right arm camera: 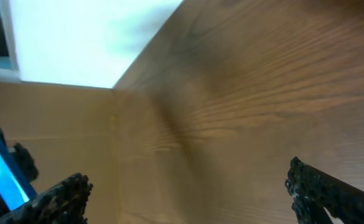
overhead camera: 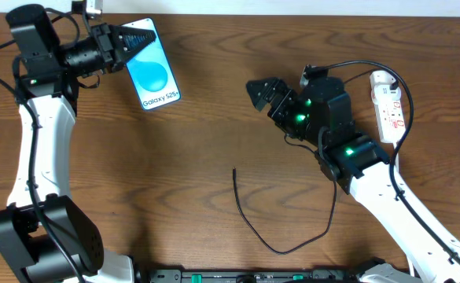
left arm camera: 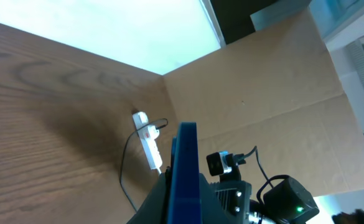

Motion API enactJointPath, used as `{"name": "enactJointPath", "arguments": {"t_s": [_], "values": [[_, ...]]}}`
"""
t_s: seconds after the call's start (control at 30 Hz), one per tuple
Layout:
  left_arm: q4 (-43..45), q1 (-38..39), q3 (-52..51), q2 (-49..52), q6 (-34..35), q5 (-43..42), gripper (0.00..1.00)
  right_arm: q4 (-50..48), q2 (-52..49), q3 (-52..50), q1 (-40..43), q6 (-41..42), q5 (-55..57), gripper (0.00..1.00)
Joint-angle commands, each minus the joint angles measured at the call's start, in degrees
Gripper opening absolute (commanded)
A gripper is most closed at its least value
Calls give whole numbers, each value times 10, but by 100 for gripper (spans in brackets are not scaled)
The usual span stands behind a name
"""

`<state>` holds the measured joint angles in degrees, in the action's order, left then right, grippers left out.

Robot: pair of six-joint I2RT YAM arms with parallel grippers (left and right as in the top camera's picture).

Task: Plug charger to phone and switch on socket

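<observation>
I am pinching the phone (overhead camera: pixel 152 72) by its edge in the left gripper (overhead camera: pixel 126 45) at upper left, likely to steady it for plugging, while the right gripper (overhead camera: pixel 255 91) is hovering spread wide at centre-right, empty for the charger (overhead camera: pixel 249 218) lying loose at lower centre.

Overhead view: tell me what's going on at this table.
The left gripper is shut on the phone, holding it by one edge at the far left of the table, with the blue screen showing. The right gripper is open and empty, above the wood near the middle. The charger lies loose on the table, its free tip not in the phone. The socket sits at the right edge.
</observation>
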<state>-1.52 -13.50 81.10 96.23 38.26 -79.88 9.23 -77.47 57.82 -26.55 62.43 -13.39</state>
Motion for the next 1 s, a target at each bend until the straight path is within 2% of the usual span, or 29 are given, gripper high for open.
{"name": "enactJointPath", "arguments": {"t_s": [0.0,0.27,0.7,0.8,0.97], "values": [[3,-14,-3,-10,-16,-22,7,7,-4,12,-2,-43,8,99],[3,-20,-3,-10,-16,-22,8,48,-25,87,-2,-95,10,99],[3,-20,-3,-10,-16,-8,8,344,-177,343,-2,-185,10,99],[3,-20,-3,-10,-16,-5,7,415,-225,386,-5,-199,9,99],[3,-20,-3,-10,-16,-5,7,471,-278,407,-22,-206,10,99]]}}
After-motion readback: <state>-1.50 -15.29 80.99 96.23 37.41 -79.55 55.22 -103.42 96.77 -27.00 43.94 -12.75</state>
